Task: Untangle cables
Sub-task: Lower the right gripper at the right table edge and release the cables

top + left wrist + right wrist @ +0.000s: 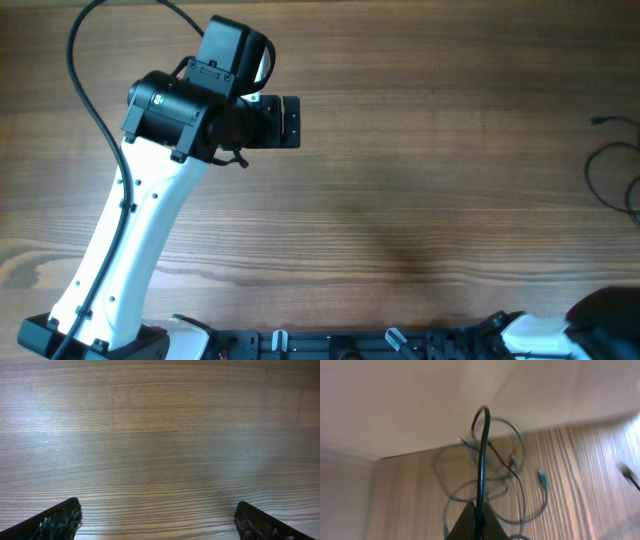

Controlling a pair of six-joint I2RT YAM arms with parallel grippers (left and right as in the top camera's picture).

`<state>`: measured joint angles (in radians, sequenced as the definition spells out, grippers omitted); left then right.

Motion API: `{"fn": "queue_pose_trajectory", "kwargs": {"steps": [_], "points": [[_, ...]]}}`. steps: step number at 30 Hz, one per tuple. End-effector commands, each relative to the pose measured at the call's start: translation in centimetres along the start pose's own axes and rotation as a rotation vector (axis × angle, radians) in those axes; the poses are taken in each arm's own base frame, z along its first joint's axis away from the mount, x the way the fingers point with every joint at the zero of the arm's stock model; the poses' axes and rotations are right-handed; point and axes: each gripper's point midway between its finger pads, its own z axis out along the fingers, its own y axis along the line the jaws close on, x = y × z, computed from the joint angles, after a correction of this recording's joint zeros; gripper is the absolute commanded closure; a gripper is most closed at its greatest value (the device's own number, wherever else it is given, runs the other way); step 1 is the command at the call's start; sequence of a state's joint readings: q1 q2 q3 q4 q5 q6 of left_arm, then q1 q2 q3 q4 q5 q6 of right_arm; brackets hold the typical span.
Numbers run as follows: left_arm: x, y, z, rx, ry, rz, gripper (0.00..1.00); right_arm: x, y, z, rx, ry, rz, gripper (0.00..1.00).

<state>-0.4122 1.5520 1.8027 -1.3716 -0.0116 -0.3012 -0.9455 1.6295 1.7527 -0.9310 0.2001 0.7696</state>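
You find the cables [608, 168] at the far right edge of the table [420, 200], well apart from the left gripper [288, 122] over the upper left. In the right wrist view, 1 cord [482, 460] rises from between the fingers of the right gripper [479, 508]; loose loops lie on the table behind it.

Table [450, 150]: wood, visible grain, satin sheen. Left arm [130, 250] shell: smooth white plastic, glossy. Left finger pads [55, 522]: black, rough-textured. Cables [482, 470]: black, smooth sheath.
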Motion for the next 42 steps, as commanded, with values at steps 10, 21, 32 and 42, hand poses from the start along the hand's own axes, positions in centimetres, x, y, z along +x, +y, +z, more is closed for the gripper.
{"fn": "queue_pose_trajectory", "kwargs": {"steps": [10,21,32,42], "points": [[0.4,-0.4,-0.1,0.022,0.012,0.013,0.0,12.8,1.5,11.8,-0.073,0.535,-0.034,0.0],[0.8,-0.3,-0.1,0.016,0.027,0.014,0.0,29.4,0.8,2.6,-0.025,0.977,-0.601,0.35],[1.0,-0.2,-0.1,0.013,0.037,0.067,0.0,31.0,-12.5,3.5,0.227,1.046,-0.493,0.96],[1.4,0.0,-0.1,0.008,0.055,0.067,0.0,31.6,-19.8,8.6,0.269,0.815,-0.245,0.96]]}}
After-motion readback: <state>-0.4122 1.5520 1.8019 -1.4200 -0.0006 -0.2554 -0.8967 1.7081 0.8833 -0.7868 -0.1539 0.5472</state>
